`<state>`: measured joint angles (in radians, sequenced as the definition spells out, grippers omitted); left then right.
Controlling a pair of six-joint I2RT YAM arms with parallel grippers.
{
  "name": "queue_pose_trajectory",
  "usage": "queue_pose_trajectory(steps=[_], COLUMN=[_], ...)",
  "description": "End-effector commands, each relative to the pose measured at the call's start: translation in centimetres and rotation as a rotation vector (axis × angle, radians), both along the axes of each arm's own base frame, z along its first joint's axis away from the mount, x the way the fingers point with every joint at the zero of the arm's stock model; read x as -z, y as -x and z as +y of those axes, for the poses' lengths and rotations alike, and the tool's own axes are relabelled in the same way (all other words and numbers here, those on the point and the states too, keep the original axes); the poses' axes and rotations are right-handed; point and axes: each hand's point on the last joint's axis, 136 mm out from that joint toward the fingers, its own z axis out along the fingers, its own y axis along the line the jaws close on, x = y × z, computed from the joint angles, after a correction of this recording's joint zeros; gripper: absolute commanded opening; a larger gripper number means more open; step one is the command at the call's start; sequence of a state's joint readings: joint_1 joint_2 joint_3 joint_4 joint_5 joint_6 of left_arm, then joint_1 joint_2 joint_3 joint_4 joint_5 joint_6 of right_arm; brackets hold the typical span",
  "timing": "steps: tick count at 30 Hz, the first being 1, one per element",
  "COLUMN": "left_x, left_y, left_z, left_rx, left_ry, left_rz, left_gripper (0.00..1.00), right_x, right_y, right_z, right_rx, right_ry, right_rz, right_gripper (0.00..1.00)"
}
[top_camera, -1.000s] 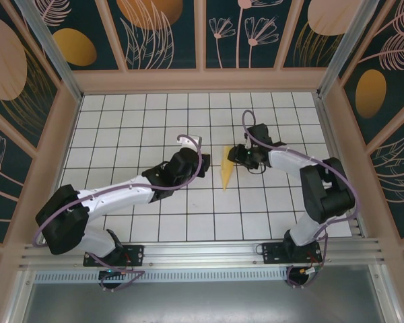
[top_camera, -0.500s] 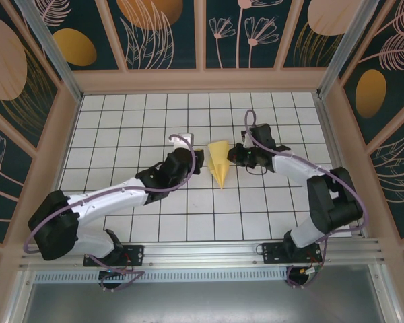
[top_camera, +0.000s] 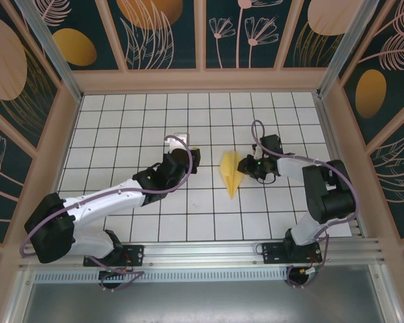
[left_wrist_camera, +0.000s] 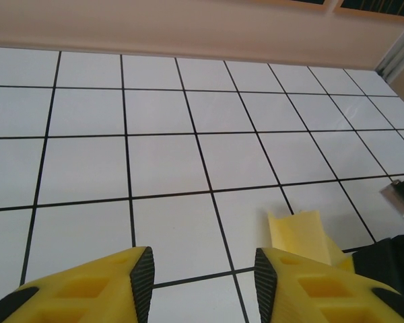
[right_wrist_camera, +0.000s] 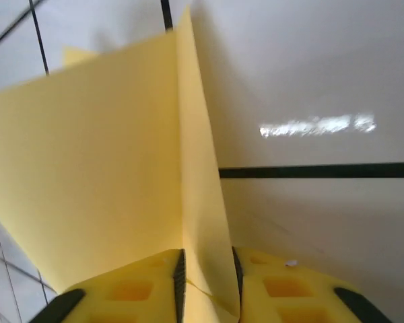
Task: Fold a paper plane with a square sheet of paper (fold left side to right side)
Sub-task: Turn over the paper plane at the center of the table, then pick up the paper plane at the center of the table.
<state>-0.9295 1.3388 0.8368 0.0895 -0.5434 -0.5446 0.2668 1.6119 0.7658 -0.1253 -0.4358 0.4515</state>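
The paper plane (top_camera: 231,173) is a yellow-orange pointed dart on the white tiles, its tip toward the near edge. My right gripper (top_camera: 246,166) is at the dart's right side, partly open around a raised folded flap of it. In the right wrist view the paper plane (right_wrist_camera: 108,155) stands between my right gripper (right_wrist_camera: 207,276) pads, one wing spread to the left. My left gripper (top_camera: 192,155) hovers open about one tile left of the dart, apart from it. In the left wrist view my left gripper (left_wrist_camera: 204,276) spans bare tile, with the paper plane (left_wrist_camera: 301,232) just beyond its right finger.
The white gridded table (top_camera: 121,128) is ringed by a low wooden rim (top_camera: 202,81) and patterned wall panels. A metal corner post (left_wrist_camera: 398,54) stands at the far right. Both arm bases sit along the near rail (top_camera: 202,256).
The dart has shifted about half a tile right and slightly nearer, carried by the right gripper. The left gripper has drawn back left, away from the paper.
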Motion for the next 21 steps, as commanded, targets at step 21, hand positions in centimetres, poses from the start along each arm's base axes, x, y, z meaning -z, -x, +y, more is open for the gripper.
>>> queue_pose_trajectory(steps=[21], left_x=[0.1], left_y=[0.4], left_z=[2.8], left_rx=[-0.102], left_ry=[0.035], left_rz=[-0.035], left_gripper=[0.89], right_x=[-4.9], right_y=[3.5], right_z=[3.5], right_rx=[-0.112], right_ry=[0.324], right_rz=[-0.101], right_gripper=[0.60])
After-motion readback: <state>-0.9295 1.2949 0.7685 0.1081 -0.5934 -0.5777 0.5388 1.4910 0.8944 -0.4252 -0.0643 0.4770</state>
